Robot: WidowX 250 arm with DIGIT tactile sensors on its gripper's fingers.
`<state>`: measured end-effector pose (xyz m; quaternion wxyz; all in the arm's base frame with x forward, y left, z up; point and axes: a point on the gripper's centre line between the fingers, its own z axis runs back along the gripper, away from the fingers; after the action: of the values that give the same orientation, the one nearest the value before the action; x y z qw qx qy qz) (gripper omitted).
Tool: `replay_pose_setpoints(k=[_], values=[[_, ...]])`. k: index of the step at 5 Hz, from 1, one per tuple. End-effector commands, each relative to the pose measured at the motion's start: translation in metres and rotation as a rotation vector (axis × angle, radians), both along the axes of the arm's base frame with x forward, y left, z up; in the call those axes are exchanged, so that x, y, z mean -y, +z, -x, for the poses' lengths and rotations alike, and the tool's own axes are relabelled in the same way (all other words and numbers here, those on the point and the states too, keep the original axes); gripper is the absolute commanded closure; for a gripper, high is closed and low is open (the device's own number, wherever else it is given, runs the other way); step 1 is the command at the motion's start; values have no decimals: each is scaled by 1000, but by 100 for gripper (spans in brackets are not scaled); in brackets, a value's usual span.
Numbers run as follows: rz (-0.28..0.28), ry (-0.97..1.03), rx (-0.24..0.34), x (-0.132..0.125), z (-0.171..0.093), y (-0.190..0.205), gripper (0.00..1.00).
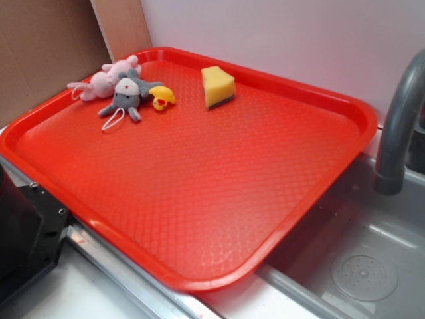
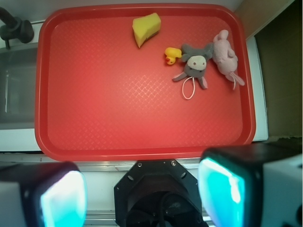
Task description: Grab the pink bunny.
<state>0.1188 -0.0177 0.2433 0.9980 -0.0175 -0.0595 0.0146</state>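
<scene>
wrist view: pink bunny (image 2: 224, 57) well ahead-right of spread claw (image 2: 142, 195).

Pink bunny (image 1: 106, 78): partly hidden behind the grey plush mouse (image 1: 126, 95) in exterior view, face not readable. Wrist view: fingers (image 2: 221, 188) blurred, cut off by bottom edge, tips out of frame. Faucet (image 1: 402, 126) cut by right edge in exterior view, spout end visible; sink (image 1: 362, 266) cropped at bottom and right. Black robot base (image 1: 23, 229) cut off at left edge. Yellow rubber duck (image 1: 162, 98): details too small to tell.
</scene>
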Motion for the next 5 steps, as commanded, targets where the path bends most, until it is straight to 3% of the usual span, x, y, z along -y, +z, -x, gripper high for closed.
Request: replay_pose_setpoints(k=[1, 2, 3, 4, 5], values=[[0, 0, 0, 0, 0, 0, 0], [48, 251, -63, -50, -24, -46, 0], [69, 499, -14, -84, -26, -65, 0], [18, 628, 4, -103, -29, -79, 0], [18, 628, 4, -103, -29, -79, 0]])
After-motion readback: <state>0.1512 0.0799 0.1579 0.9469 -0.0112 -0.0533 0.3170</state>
